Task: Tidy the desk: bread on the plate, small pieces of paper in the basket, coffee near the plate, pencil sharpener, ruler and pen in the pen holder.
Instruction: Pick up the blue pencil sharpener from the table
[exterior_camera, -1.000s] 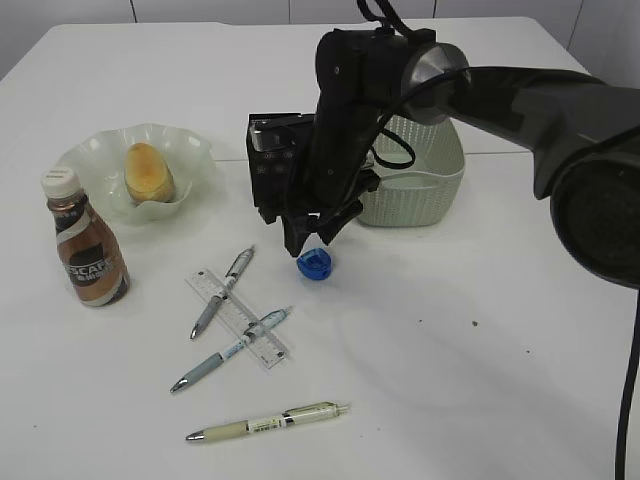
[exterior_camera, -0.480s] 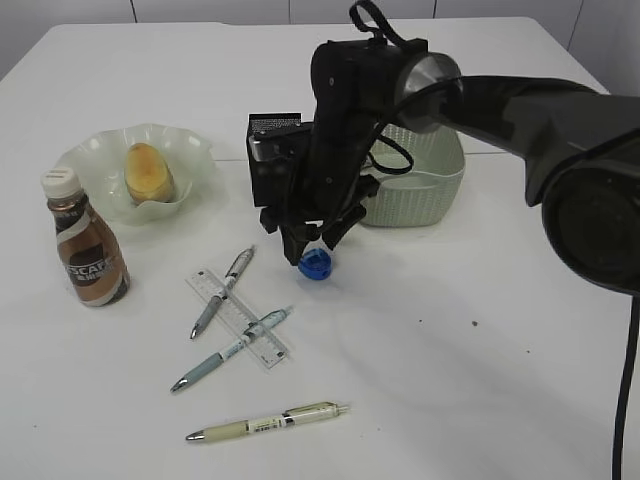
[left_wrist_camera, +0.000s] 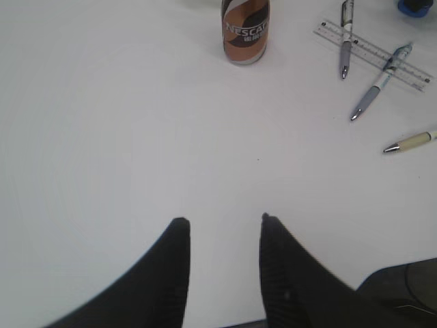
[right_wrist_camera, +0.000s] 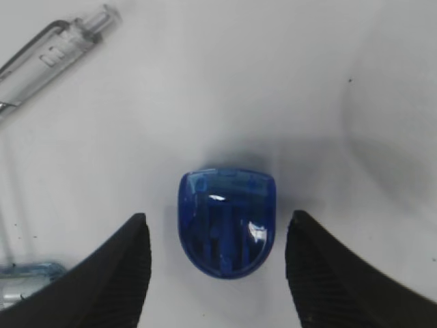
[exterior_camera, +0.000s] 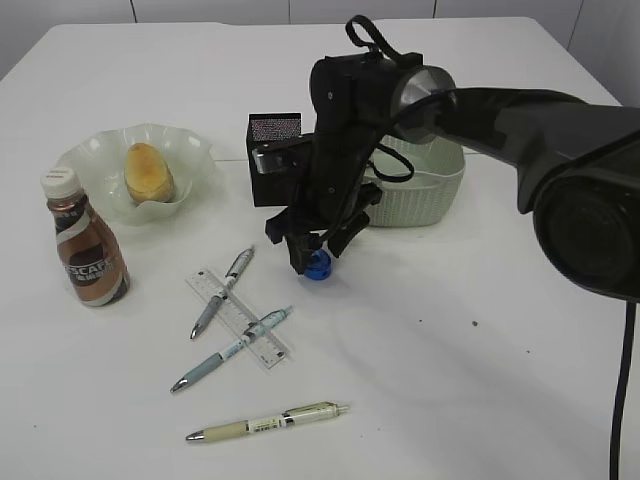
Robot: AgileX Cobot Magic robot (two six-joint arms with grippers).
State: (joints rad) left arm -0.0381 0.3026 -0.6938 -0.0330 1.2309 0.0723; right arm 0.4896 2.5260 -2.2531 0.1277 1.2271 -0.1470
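White desk [exterior_camera: 470, 390]. Right gripper [right_wrist_camera: 217, 253] spread wide, blue pencil sharpener [right_wrist_camera: 227, 221] between fingers, untouched. Left gripper [left_wrist_camera: 222, 229] partly open, empty, coffee [left_wrist_camera: 246, 29] far ahead.

White desk [exterior_camera: 450, 380] carries coffee [exterior_camera: 87, 250], ruler [exterior_camera: 238, 318], blue sharpener [exterior_camera: 318, 265] — possibly three pens [exterior_camera: 268, 422].

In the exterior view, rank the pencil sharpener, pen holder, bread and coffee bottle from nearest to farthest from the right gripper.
1. Pencil sharpener, directly under the right gripper, between its fingers.
2. Pen holder, just behind, partly hidden by the arm.
3. Bread, on the plate, far left.
4. Coffee bottle, farthest left.
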